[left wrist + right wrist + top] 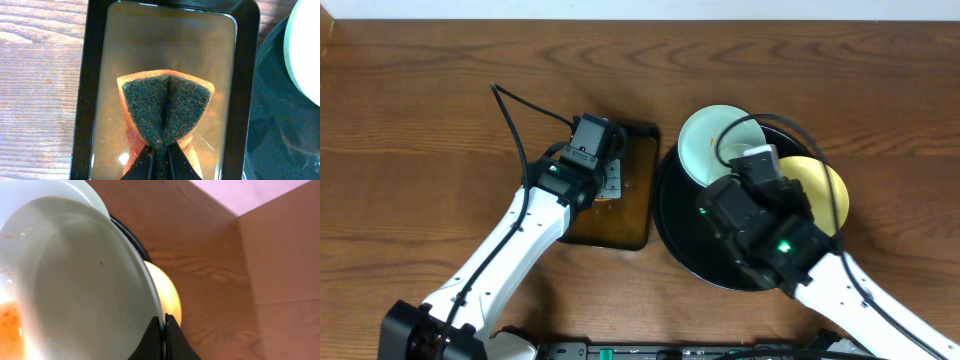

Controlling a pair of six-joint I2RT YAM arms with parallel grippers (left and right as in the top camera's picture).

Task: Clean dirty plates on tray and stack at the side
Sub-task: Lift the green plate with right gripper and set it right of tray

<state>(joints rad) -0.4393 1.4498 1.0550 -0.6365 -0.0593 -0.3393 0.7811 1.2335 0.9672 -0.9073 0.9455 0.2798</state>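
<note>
**Right pincer has a plate by the rim, left pincer pinches the sponge**

Over to the right wrist view: the right gripper [163,322] has its two fingers almost together, and the thin edge of a mint plate [90,280] is nipped between them. The plate is tipped steeply, face toward the camera, with an orange sauce smear [10,325] at its 8 o'clock edge. A second mint plate [50,192] peeks out behind it at 11 o'clock. The yellow plate [168,292] shows past the held rim at about 3 o'clock.

From overhead, the held plate is up in the air over the other two, which sit on the round black tray [685,235], right of the table [420,100] centre. Mint shows at the tray's 11 o'clock rim and yellow at its 3 o'clock side. The right arm covers much of the middle, so how the two mint plates line up there cannot be told.

Now the left side. The left gripper [161,147] is squeezed nearly closed on a sponge [165,107]. The sponge has an orange body, its dark green scouring face is up, and it is creased down the middle by the pinch. It hangs over the brown tray [90,100], which lies just beside the black tray at its 9 o'clock. Whether the sponge touches the brown tray's floor is not clear.
</note>
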